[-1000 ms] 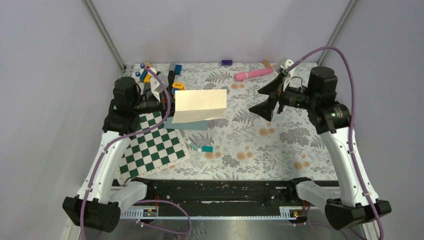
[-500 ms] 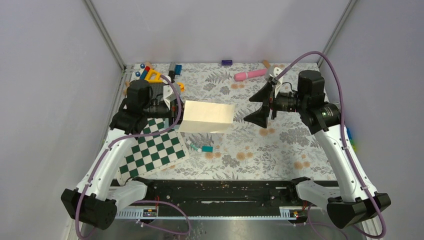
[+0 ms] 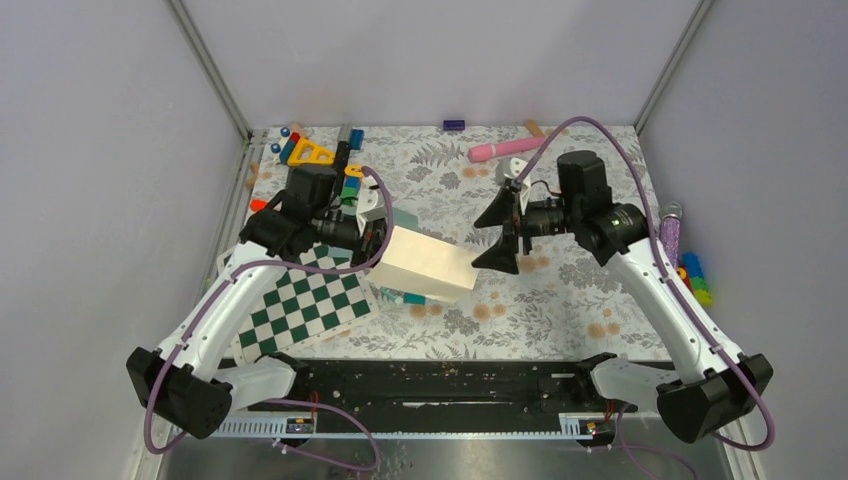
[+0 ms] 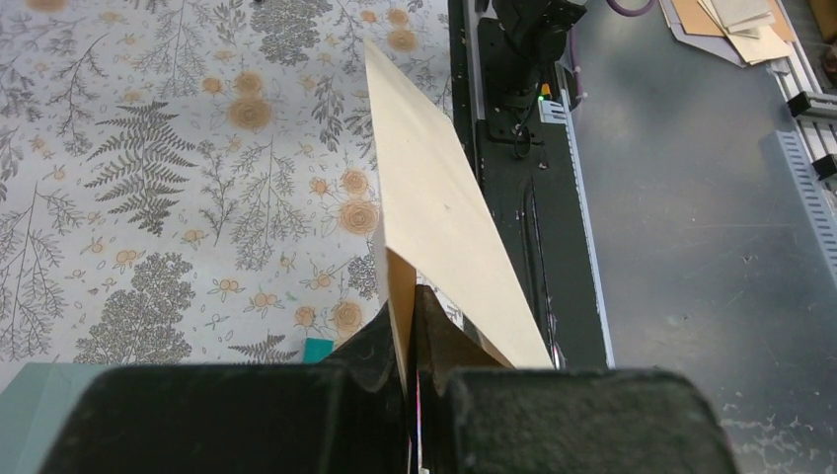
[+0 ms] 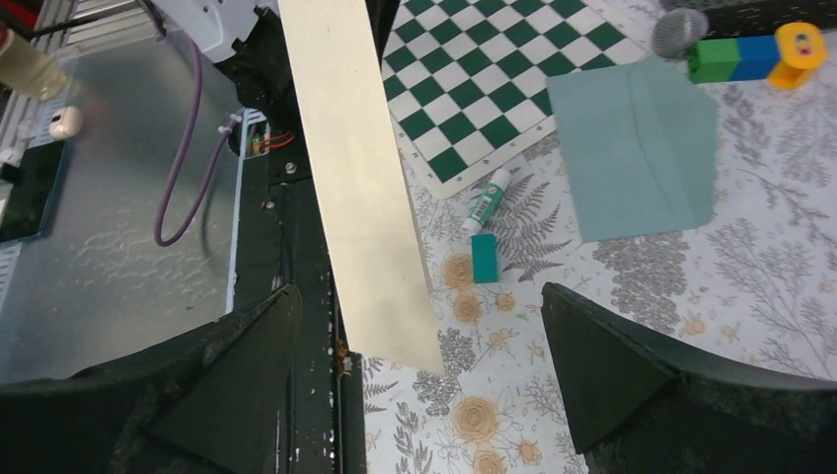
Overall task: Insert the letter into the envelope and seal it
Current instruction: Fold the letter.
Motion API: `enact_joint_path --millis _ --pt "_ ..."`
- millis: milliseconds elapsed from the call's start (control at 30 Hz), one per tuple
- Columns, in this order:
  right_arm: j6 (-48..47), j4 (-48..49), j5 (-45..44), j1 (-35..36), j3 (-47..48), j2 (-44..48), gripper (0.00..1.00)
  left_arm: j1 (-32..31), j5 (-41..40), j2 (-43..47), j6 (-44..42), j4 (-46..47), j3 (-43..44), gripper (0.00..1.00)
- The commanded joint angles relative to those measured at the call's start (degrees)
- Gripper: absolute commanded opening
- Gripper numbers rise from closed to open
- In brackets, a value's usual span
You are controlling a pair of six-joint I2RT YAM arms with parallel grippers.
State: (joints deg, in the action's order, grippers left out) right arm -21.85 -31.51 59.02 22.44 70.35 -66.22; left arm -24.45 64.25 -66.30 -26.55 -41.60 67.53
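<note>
My left gripper is shut on one end of the letter, a cream-tan folded sheet held above the table and slanting toward the near right. The left wrist view shows the letter pinched edge-on between the left gripper's black fingers. My right gripper stands wide open just right of the letter's free end. In the right wrist view that end of the letter hangs between the right gripper's spread fingers without touching them. The teal envelope lies flat on the cloth, mostly hidden behind the letter from above.
A green-white checkerboard lies under the left arm. A glue stick and a small teal block lie beneath the letter. Toy pieces crowd the back left, a pink cylinder lies at the back, and coloured blocks sit at the right edge.
The left arm has carried the letter off the envelope, nearer and to the right, tilting it. The right gripper, still open, has moved left and nearer, up to the letter's free end.
</note>
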Motion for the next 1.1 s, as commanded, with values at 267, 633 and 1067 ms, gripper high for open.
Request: enact_joint_path --millis 267,633,1067 --pt "-3.55 -2.82 4.4 7.17 -0.06 -5.9 0.96 -2.01 1.48 -1.02 -5.08 -2.69 2.34 0.01" --pt "-5.48 -5.1 4.08 9.76 1.0 -8.62 0.7 -2.45 1.71 -0.63 -5.17 -2.71 2.17 0.02" --pt "-9.55 -12.46 6.72 9.75 4.0 -10.44 0.21 -2.88 -0.33 0.62 -8.79 -6.12 3.1 0.07"
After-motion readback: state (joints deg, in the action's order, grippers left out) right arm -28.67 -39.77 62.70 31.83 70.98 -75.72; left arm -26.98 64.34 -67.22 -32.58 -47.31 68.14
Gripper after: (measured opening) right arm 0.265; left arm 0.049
